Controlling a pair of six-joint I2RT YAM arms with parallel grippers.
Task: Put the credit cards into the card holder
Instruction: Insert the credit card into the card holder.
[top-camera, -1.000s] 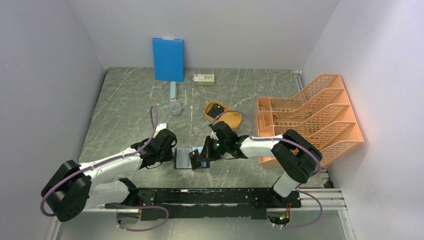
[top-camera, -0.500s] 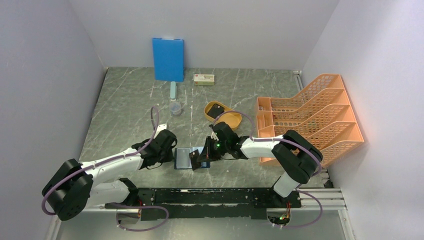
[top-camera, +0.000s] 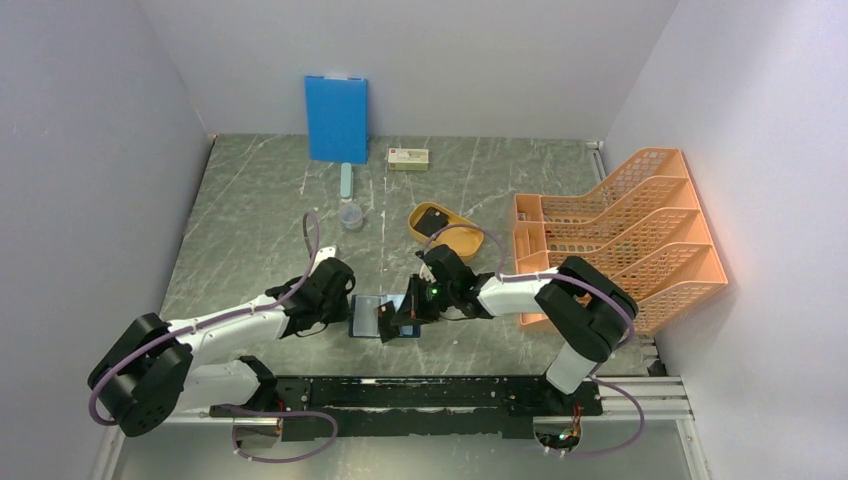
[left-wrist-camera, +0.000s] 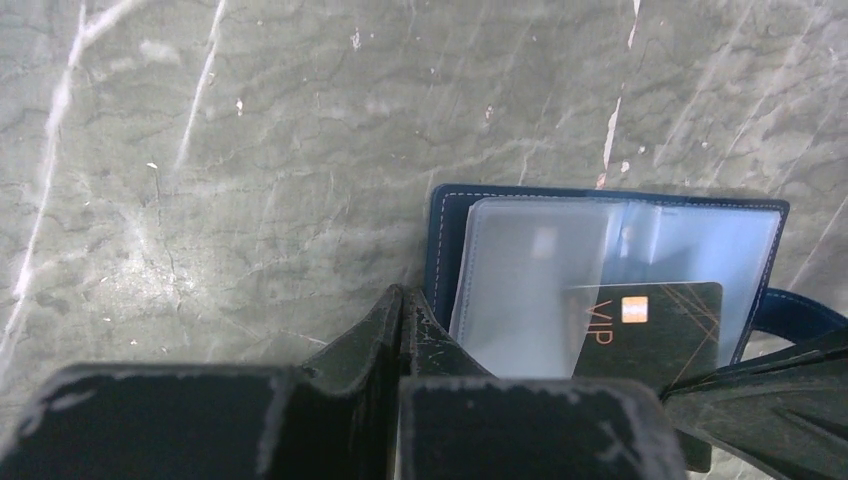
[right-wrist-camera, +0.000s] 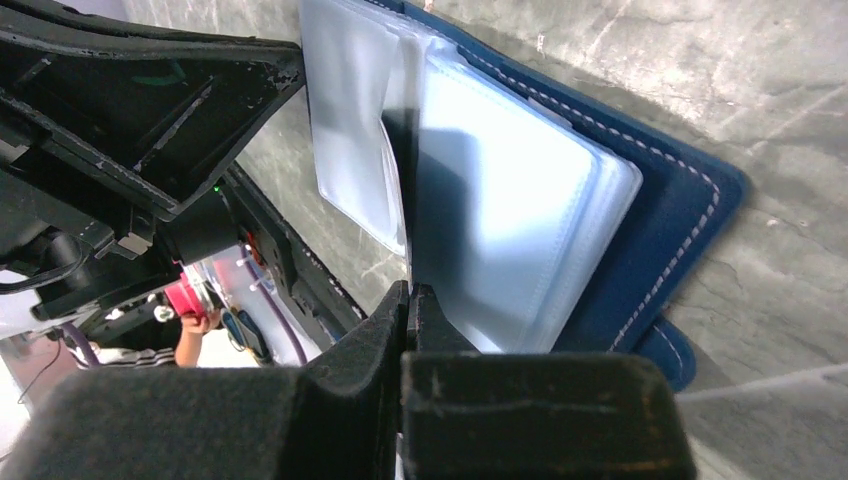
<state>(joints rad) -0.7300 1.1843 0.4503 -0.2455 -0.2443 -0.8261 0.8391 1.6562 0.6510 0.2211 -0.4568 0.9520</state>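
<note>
Right fingers (right-wrist-camera: 350, 380) (closed) on credit card (left-wrist-camera: 645, 335)

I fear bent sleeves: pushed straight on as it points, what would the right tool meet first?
Most likely the clear sleeves of the card holder, directly ahead of the right tool; the dark card it seems to pinch leads into them.
</note>
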